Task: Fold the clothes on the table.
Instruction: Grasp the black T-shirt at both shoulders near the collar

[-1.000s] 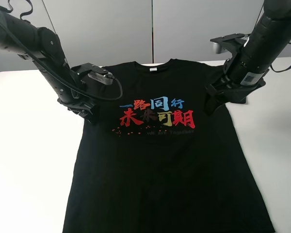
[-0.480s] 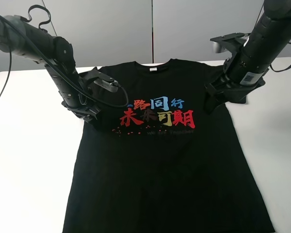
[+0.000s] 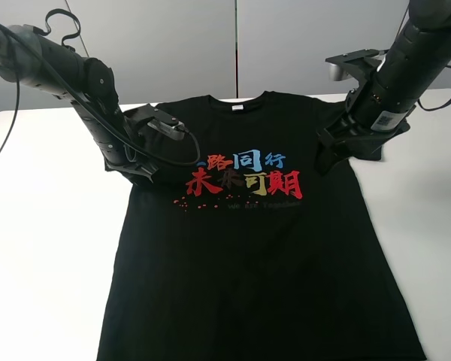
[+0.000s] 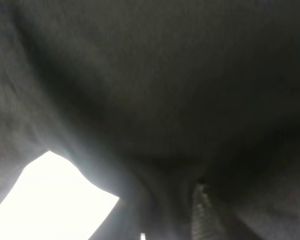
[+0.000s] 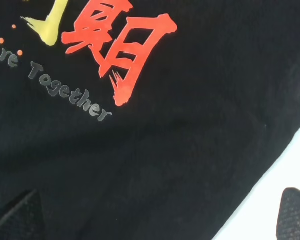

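Inventory: one black T-shirt [image 3: 263,256]; one white table [image 3: 45,241]. Robot arms: two, namely one left arm [image 3: 75,83] and one right arm [image 3: 406,68]. Grippers: two, namely one left gripper [image 3: 146,177] and one right gripper [image 3: 325,162]. Chest print: two rows of Chinese characters, upper row [image 3: 244,160] and lower row [image 3: 244,183], four characters each; one line of grey lettering [image 5: 70,92]. Neck label [image 3: 237,107]: one.

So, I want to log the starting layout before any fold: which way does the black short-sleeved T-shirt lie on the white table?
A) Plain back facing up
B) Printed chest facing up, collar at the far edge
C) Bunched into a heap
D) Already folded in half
B: the black short-sleeved T-shirt is spread flat on the white tabletop with its red, blue and yellow characters showing and its collar at the far side.
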You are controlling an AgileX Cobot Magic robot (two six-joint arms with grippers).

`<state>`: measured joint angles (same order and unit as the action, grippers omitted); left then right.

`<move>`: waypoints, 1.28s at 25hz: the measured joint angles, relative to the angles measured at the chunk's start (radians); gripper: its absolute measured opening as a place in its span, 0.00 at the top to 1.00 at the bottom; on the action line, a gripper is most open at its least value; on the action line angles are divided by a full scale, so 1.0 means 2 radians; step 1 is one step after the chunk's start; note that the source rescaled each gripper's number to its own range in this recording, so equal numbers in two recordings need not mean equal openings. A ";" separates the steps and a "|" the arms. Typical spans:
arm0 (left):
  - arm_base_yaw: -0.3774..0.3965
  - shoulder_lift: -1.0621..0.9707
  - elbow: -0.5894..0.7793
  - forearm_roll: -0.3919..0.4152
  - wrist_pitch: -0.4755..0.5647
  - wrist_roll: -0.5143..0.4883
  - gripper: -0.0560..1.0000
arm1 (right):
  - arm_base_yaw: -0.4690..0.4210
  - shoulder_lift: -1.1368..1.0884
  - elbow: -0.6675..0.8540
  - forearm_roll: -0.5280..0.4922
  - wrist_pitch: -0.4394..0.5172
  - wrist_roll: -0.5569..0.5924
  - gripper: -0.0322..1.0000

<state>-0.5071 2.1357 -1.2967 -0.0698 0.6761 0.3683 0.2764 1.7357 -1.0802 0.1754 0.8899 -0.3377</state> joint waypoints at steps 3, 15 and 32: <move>0.000 0.000 0.000 -0.001 -0.002 0.000 0.88 | 0.000 0.000 0.000 0.000 0.000 0.000 0.00; 0.000 0.000 -0.001 -0.002 0.004 0.000 0.94 | 0.000 0.015 0.000 -0.097 -0.009 0.062 0.00; 0.000 -0.001 -0.023 -0.006 0.035 0.016 0.95 | 0.000 0.110 -0.001 -0.142 -0.106 0.074 0.00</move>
<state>-0.5071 2.1337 -1.3433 -0.0815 0.7459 0.4009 0.2764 1.9551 -1.0827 -0.1083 0.6772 -0.1896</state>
